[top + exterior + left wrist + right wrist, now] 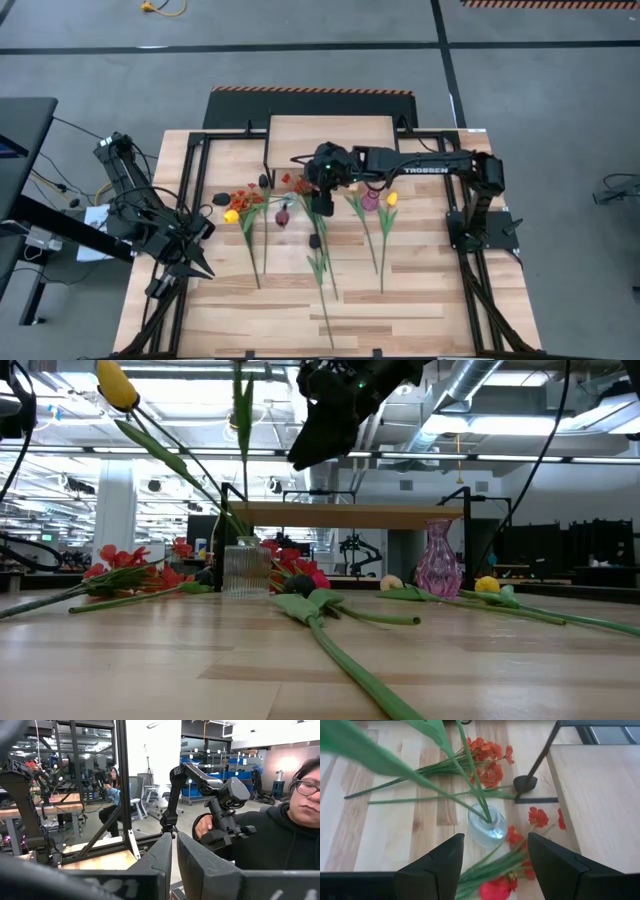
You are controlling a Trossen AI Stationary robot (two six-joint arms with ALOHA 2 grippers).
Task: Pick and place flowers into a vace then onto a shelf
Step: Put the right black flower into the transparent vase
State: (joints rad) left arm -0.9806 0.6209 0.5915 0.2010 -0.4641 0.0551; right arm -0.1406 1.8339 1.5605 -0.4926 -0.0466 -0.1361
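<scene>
A clear glass vase (487, 827) (243, 568) stands on the table and holds two long green stems; one of them carries a yellow tulip (118, 385) that leans out high. My right gripper (495, 836) (318, 198) hovers open above the vase and touches nothing. Red-orange sprays (487, 760) (250, 197) and several tulips (385, 215) lie flat on the table. The shelf (330, 140) (350, 515) stands at the far side. My left gripper (197, 265) (174, 842) waits shut near the table's left edge.
A pink patterned vase (437, 560) (370, 201) stands right of the clear one. The shelf's black leg and a black tulip's head are close to the clear vase. Long stems (322, 270) stretch toward the near edge. A person (280, 835) sits beyond the table.
</scene>
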